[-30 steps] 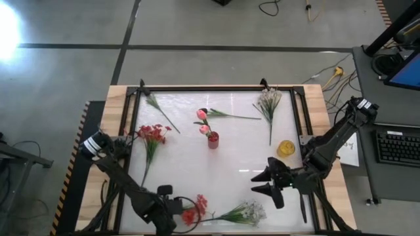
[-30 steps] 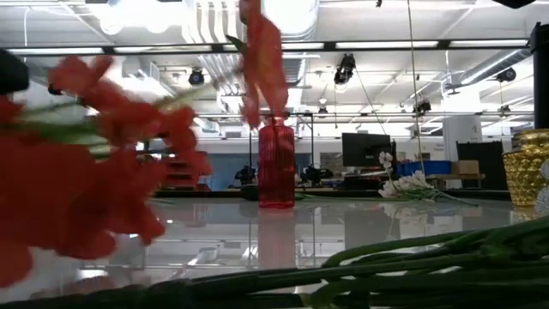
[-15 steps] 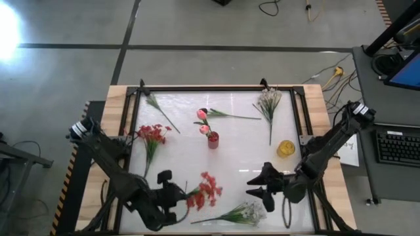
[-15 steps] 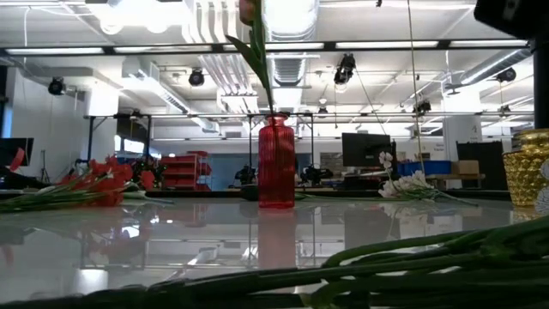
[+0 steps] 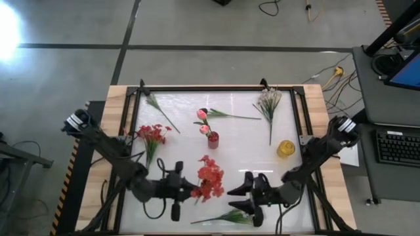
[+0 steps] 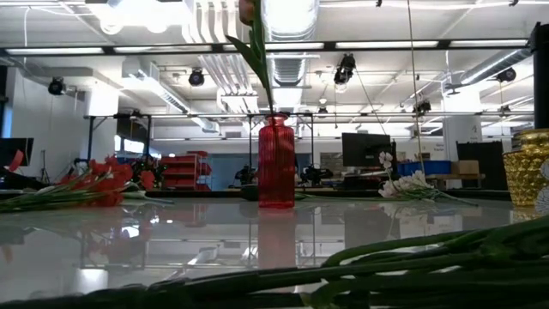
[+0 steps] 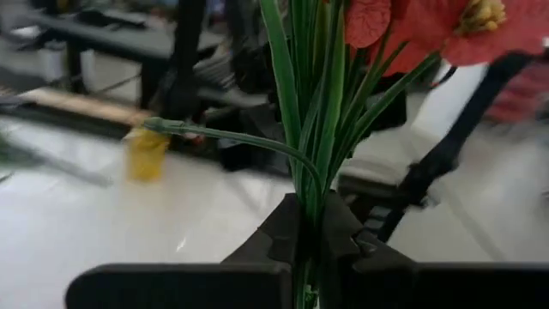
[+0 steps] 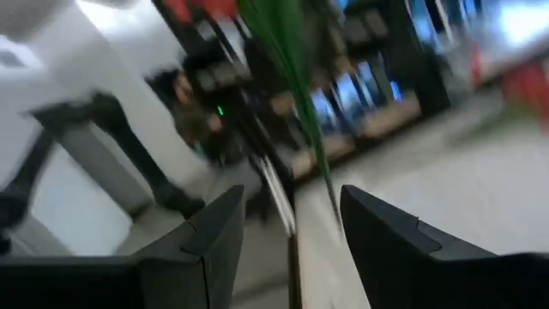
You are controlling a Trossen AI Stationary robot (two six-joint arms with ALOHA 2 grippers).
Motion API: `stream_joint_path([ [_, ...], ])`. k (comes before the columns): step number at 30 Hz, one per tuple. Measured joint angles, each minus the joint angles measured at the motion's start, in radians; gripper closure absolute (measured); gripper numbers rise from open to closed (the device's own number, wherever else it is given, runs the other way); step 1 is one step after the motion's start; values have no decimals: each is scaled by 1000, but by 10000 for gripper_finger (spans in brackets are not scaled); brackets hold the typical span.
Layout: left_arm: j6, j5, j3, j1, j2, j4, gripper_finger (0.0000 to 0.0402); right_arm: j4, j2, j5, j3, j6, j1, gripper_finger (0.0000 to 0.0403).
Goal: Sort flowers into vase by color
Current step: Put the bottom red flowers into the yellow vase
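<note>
Two pink blooms (image 5: 204,128) in red vase (image 5: 213,140); left fingers (image 7: 292,236) clamp red bunch (image 5: 210,179); right fingers (image 8: 214,232) apart.

A ribbed translucent red glass vase (image 6: 276,163) stands beside a textured gold-yellow vase (image 6: 526,168); the bunch of small red blooms (image 5: 209,178) has green stems.

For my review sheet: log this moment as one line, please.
left hand: shut on red flowers, lifted | right hand: open, facing them | red vase: holds pink flowers | phase: carrying
</note>
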Motion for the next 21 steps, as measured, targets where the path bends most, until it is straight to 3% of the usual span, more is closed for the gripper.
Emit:
stream_joint_path([
  [3,33,101,-18,49,25,125,401,40,18,-1,63,-163,-30,218],
  [6,42,145,-10,83,41,131,402,-13,17,26,137,-239,-65,218],
  [9,84,145,2,105,43,127,402,-133,9,103,209,-246,-92,218],
  [15,131,145,22,139,34,132,402,-489,-2,94,369,-253,-131,225],
  [21,132,145,22,157,33,128,401,-646,3,68,477,-252,-160,228],
])
